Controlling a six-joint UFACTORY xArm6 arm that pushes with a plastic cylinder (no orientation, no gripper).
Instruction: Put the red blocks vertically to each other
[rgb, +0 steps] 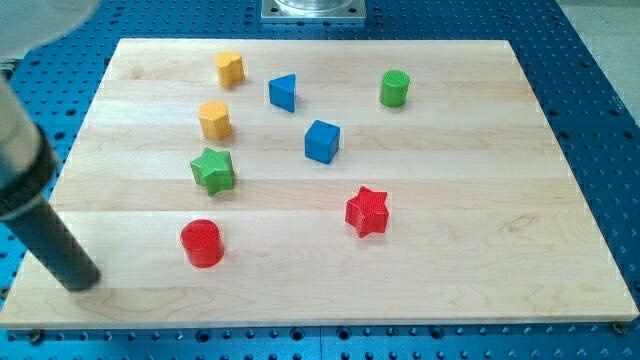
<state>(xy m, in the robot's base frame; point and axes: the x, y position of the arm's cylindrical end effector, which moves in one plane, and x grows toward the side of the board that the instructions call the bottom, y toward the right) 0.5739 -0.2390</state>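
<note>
A red cylinder (202, 243) stands on the wooden board (480, 190) at the lower left. A red star (367, 211) lies to its right, a little higher in the view. My tip (80, 281) rests near the board's lower left corner, left of the red cylinder and slightly below it, with a clear gap between them. The dark rod runs up from the tip to the view's upper left.
A green star (213, 169) lies above the red cylinder. Two orange blocks (215, 119) (230, 67) sit higher up. A blue triangle (283, 92), a blue cube (322, 141) and a green cylinder (394, 88) lie toward the top. A blue perforated table (590, 70) surrounds the board.
</note>
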